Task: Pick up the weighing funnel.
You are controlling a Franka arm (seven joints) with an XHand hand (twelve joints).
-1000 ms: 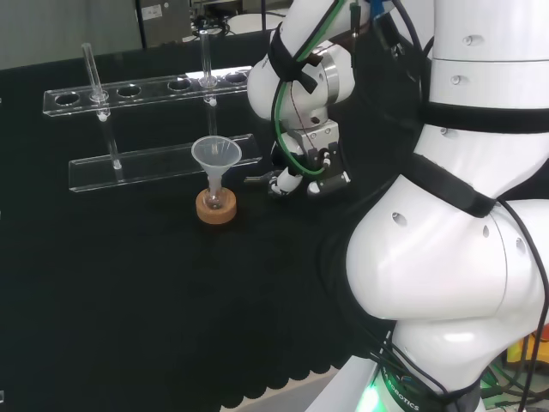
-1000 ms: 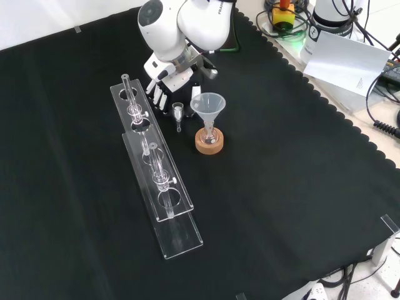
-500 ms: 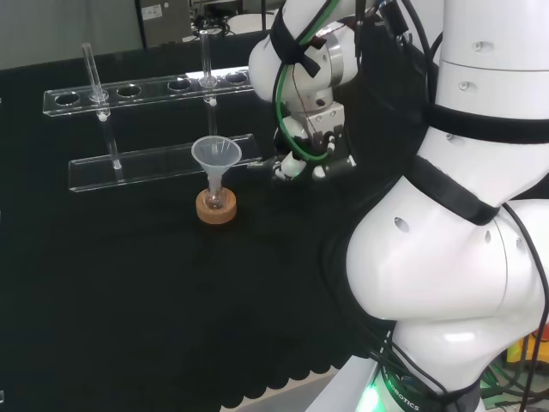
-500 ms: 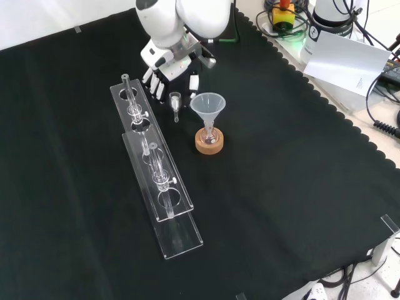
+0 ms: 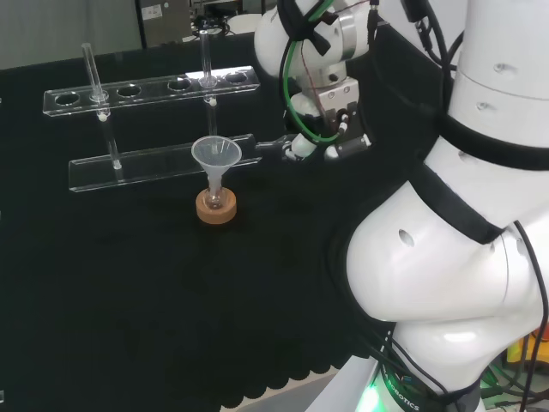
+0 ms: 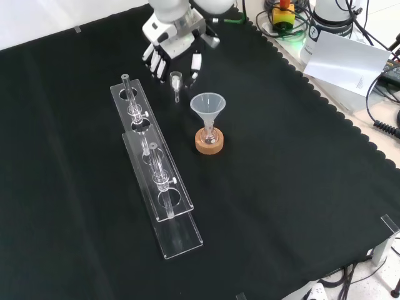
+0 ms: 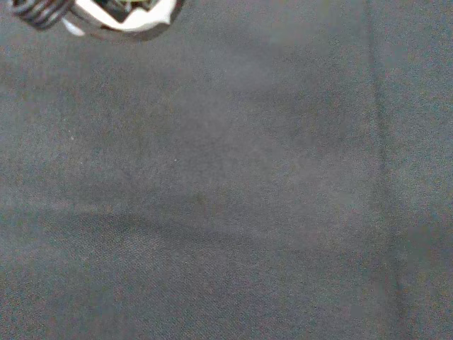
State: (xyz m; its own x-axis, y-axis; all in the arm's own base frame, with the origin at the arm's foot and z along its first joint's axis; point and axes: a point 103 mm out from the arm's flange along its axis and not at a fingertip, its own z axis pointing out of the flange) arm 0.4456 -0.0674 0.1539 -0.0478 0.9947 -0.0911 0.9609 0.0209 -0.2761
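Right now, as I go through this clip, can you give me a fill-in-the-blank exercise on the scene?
The hand holds the weighing funnel over the ___ cloth.
The big funnel stands with its stem in a small flask on a ring of ___.
The clear rack carries ___ test tubes.
Missing words: black; cork; two.

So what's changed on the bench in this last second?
The hand has risen, carrying the weighing funnel in its grasp; in the front view both moved toward the top. The funnel and the rack stayed put.
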